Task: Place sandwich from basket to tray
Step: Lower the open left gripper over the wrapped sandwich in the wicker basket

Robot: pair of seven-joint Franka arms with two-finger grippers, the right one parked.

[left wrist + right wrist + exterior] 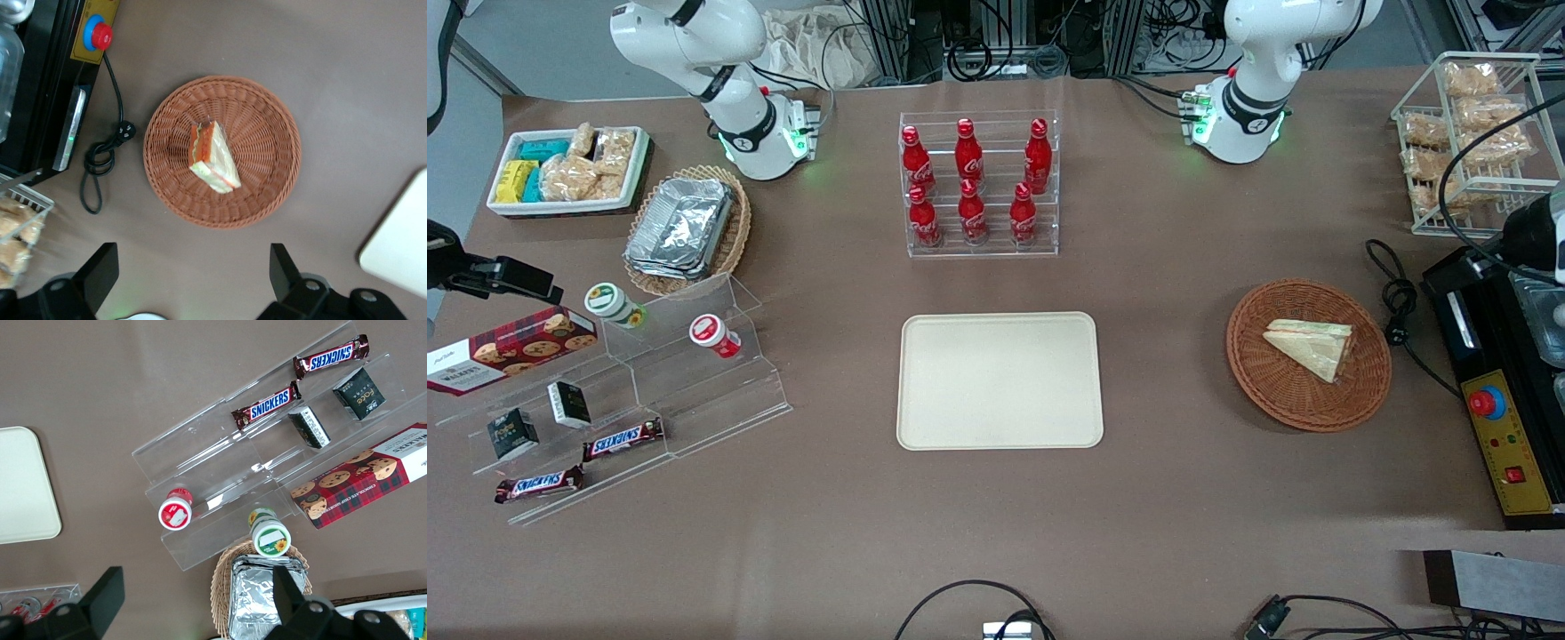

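Observation:
The sandwich [1312,345] is a pale bread wedge with orange, red and green filling. It lies in the round reddish-brown wicker basket [1307,404] toward the working arm's end of the table. The cream tray [1000,380] lies flat and bare at the table's middle. In the left wrist view, my left gripper [193,267] is open and empty, high above the table. It hangs over bare tabletop just farther from the front camera than the basket [260,133]. The sandwich [212,159] and a corner of the tray [400,247] show there too.
A black control box with a red button [1494,418] and a coiled cable [1396,302] lie beside the basket. A wire rack of bagged pastries [1467,133] stands farther back. A clear rack of red bottles [978,182] stands farther back than the tray.

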